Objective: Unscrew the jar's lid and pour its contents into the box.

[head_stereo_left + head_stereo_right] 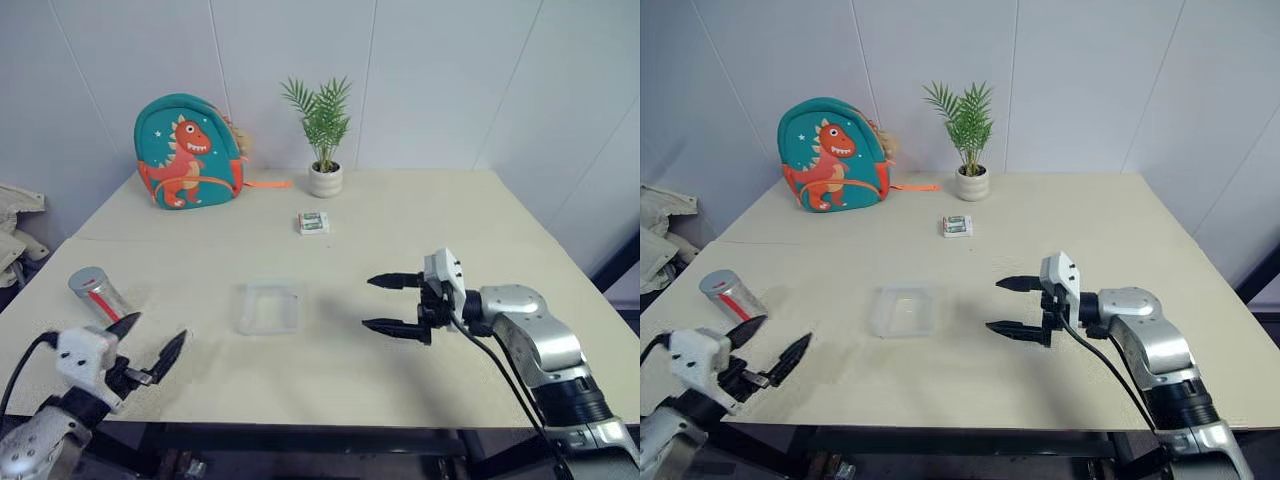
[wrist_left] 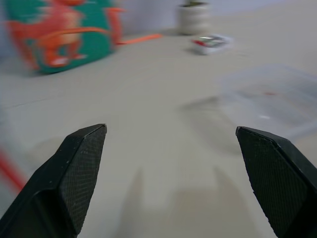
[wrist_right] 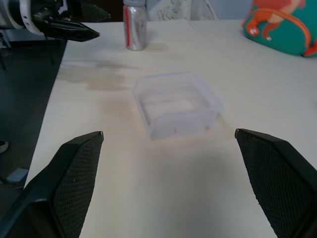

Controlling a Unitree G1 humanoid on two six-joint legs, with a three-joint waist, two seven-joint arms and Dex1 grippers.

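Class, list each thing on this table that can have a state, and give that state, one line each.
jar: upright, lid on, not held
box: open-topped, looks empty
left gripper: open, holding nothing
right gripper: open, holding nothing
backpack: standing against the wall
plant pot: upright

Jar (image 1: 95, 292) stands beyond the open left end effector (image 1: 153, 338); box (image 1: 271, 306) looks empty.

silver right arm (image 1: 530, 335), black cable, white-housed right claw (image 1: 395, 303) with black fingers.
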